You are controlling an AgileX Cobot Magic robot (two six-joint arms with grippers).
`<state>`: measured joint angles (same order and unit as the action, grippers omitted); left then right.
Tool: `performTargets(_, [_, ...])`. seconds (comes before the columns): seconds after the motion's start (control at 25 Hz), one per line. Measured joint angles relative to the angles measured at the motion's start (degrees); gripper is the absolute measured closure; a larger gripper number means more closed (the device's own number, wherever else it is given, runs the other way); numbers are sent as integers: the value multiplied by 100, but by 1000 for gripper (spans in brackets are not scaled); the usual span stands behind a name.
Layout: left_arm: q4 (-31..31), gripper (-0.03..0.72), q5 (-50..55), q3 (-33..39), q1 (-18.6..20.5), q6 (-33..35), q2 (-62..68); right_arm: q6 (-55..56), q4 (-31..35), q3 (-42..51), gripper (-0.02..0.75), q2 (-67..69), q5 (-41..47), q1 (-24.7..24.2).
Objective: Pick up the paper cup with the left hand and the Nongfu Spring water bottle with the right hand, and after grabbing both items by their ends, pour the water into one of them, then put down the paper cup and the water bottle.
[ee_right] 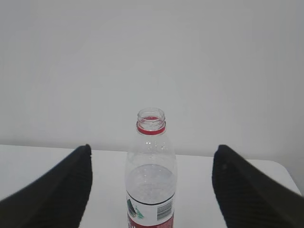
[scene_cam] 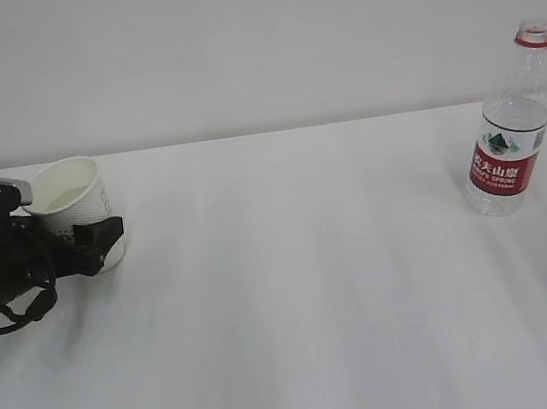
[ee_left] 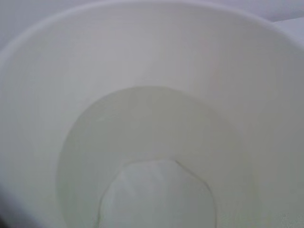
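Left hand [scene_cam: 53,256] sits around the cup [scene_cam: 77,205] at the table's [scene_cam: 295,292] left edge, but whether it grips cannot be told; right hand [ee_right: 152,187] is spread wide, bottle [scene_cam: 507,123] standing apart between its fingers [ee_right: 247,190]. Judged stage: set-down after pouring, since water [ee_left: 142,137] pools in the cup; next, both arms back off without tipping anything. White table, plain pale wall [scene_cam: 232,38].

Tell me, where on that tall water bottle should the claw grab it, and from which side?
Probably around the Nongfu Spring water bottle body near the label, coming in level from the front. It stands upright and uncapped, with water inside, so a sideways grip keeps it vertical. The right hand already faces it, fingers spread wider than the bottle on either side.
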<state>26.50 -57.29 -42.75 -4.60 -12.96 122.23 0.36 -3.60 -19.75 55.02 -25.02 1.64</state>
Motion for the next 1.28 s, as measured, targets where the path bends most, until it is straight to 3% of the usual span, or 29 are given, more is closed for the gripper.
performTargets(0.52, [-23, 82, 4, 0, 0, 0, 0, 0, 0, 0, 145, 0, 0, 0])
performTargets(0.76, [-37, 4, -61, 0, 0, 2, -22, 0, -4, 0, 145, 0, 0, 0])
performTargets(1.28, [-83, -5, -143, 127, 0, 2, -22, 0, -4, 0, 145, 0, 0, 0])
